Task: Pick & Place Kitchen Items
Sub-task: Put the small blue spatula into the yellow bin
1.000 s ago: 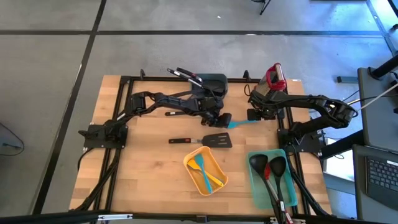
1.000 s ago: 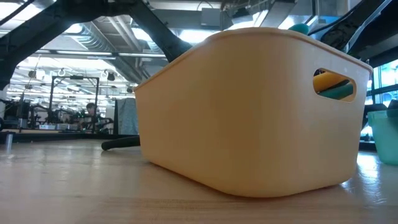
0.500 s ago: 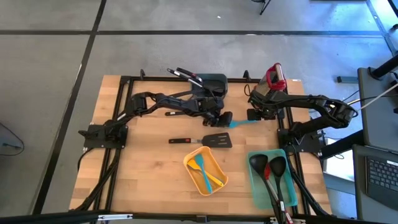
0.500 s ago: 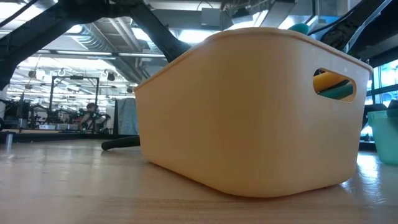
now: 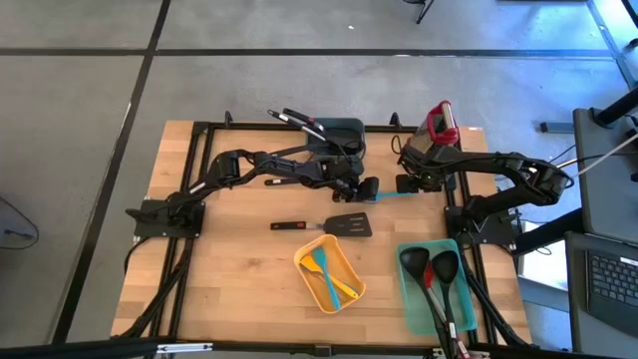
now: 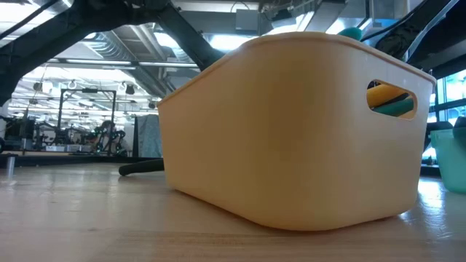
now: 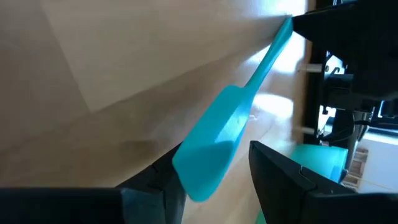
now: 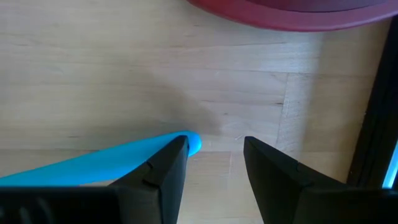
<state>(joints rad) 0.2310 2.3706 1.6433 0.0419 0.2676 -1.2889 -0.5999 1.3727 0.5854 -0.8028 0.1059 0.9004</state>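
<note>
A teal spatula [image 5: 395, 193] lies on the wooden table between my two grippers. Its blade [image 7: 214, 140] sits between the open fingers of my left gripper [image 5: 367, 189], which slants down at it from the table's left. Its handle tip [image 8: 194, 142] reaches my right gripper [image 5: 412, 182], which points straight down and is open. The tip shows just past the inner side of one finger [image 8: 163, 165]. Bare wood fills the rest of that gap. A black turner [image 5: 331, 225] lies flat near the table's middle. My left gripper has the spatula's blade between its fingers; a gap shows beside one finger [image 7: 273, 171], and I cannot tell whether the other finger [image 7: 163, 177] touches the blade's edge. My right gripper has one finger over the handle near its end; I cannot tell whether they touch.
A yellow bin [image 5: 347, 291] with teal and orange spatulas stands near the front and fills the low view [image 6: 291, 124]. To its right is a teal bin [image 5: 411, 299] with black ladles. At the far edge stand a dark bin [image 5: 349, 130] with utensils and a red bin [image 5: 439, 122].
My left gripper has crept a little toward the table's right along the teal spatula and has tipped slightly. The spatula and my right gripper have stayed where they were.
</note>
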